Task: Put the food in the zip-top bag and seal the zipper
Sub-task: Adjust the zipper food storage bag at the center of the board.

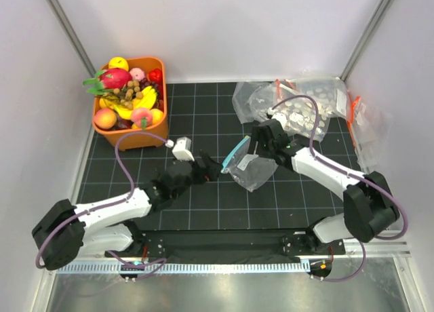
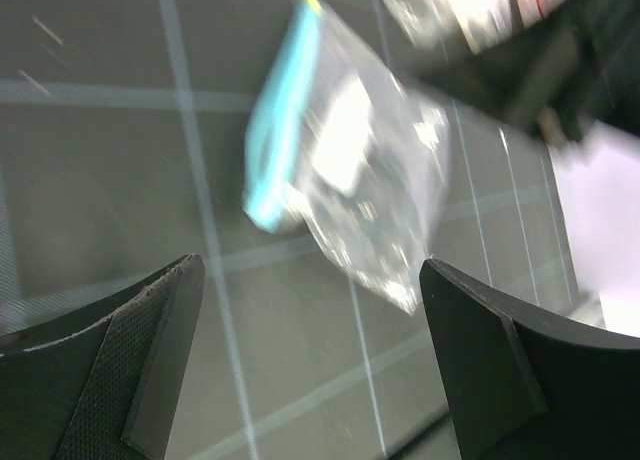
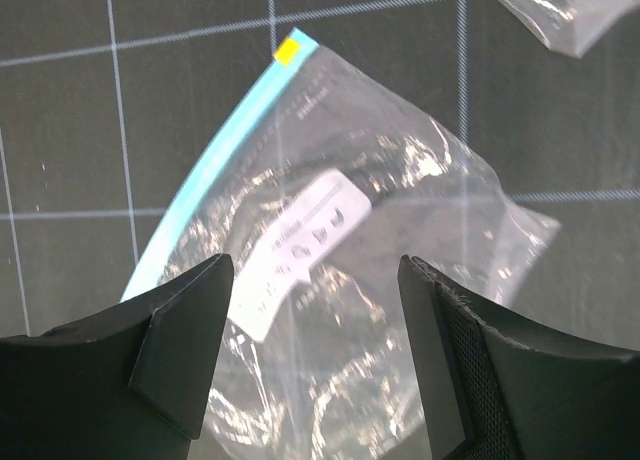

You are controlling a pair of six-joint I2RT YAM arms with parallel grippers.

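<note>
Right gripper (image 3: 315,275) spread above zip-top bag (image 3: 400,200), apparently not touching; teal zipper (image 3: 205,165) bowed. Left gripper (image 2: 312,280) spread too, empty, facing the bag's mouth.

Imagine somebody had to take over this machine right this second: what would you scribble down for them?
Left claw: open, empty, low beside the zip-top bag.
Right claw: open, empty, just above the bag.
The bag lies on the mat with no fruit inside, its teal zipper on the left arm's side.
The food sits in the orange basket, far left corner.
Done: nothing bagged yet.
Left: fetch the food, put it in the bag, press the zipper shut.
</note>
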